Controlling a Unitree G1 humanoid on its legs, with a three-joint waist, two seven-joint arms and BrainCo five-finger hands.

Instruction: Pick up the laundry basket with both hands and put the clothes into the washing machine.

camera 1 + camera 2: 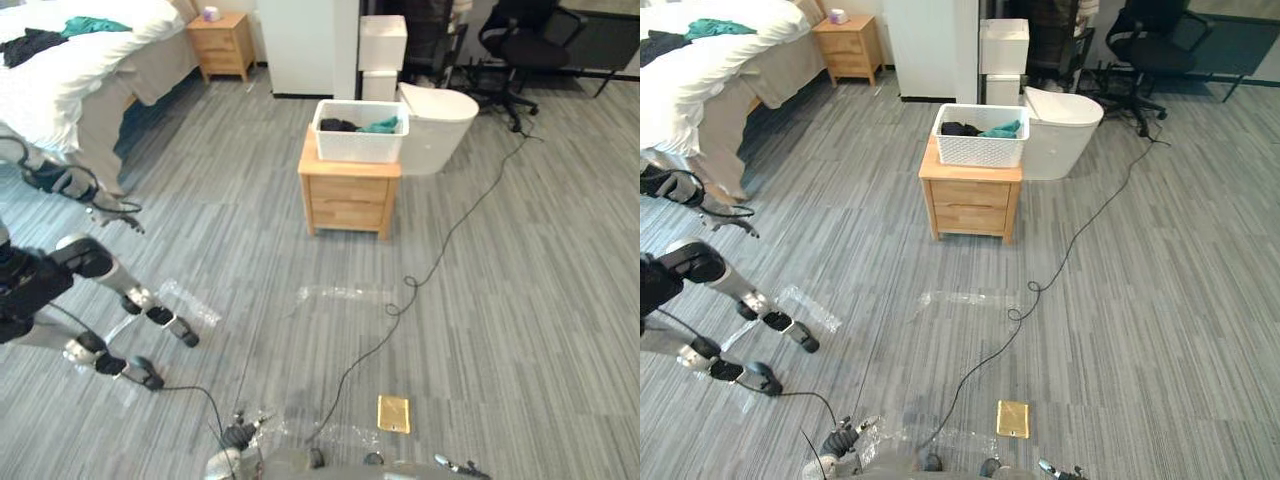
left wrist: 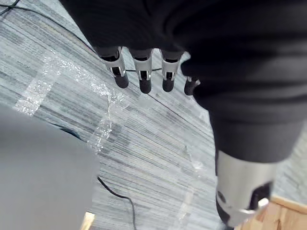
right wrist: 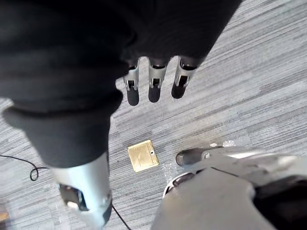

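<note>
Grey floor [image 1: 500, 300] below left hand [image 2: 145, 79] and right hand [image 3: 153, 88], both open, empty; basket [image 1: 360, 146] well ahead, untouched.

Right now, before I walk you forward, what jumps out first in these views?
The white laundry basket, dark and teal clothes inside, sits on a wooden nightstand mid-floor ahead. A black cable snakes over the grey floor to its right. The left hand and right hand hang open above the floor, holding nothing.
</note>
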